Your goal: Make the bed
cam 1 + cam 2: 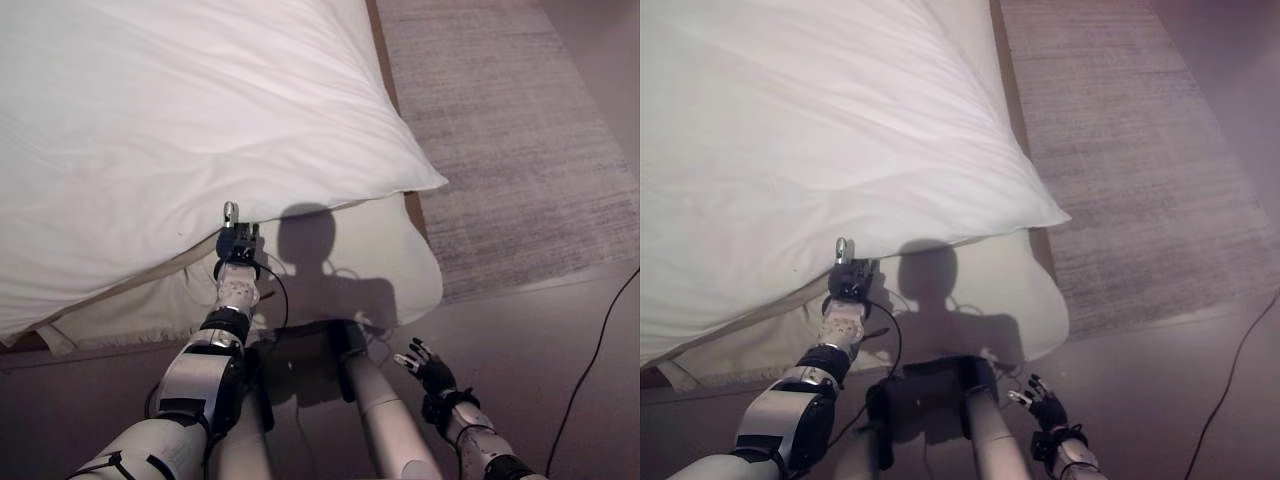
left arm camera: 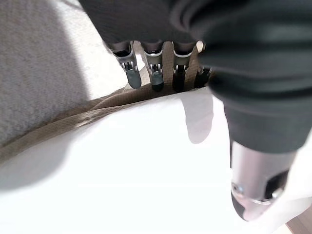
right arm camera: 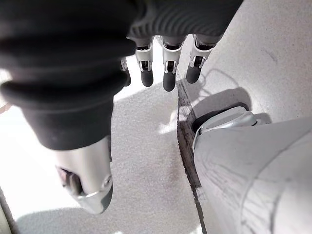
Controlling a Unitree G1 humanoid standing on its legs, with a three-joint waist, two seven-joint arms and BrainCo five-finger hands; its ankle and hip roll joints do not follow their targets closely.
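The left hand [image 1: 237, 243] rests relaxed-fingered at the hem of the white duvet [image 1: 180, 130], fingertips [image 2: 133, 78] reaching beneath it toward the beige sheet [image 1: 370, 260], while the right hand [image 1: 432, 375] hangs slack above the floor [image 1: 560, 340].

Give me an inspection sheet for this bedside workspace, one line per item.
Surface: bed, corner nearest the robot, beige sheet exposed below the cover.
Job's things: white duvet spread over the bed, its edge stopping short of the corner.
Clutter: nothing seen.
Hands: left hand at the duvet edge, fingers straight against the fabric; right hand low beside the bed, open, holding nothing.
Cables: thin black cable on the floor at right.
Surroundings: grey rug beside the bed.
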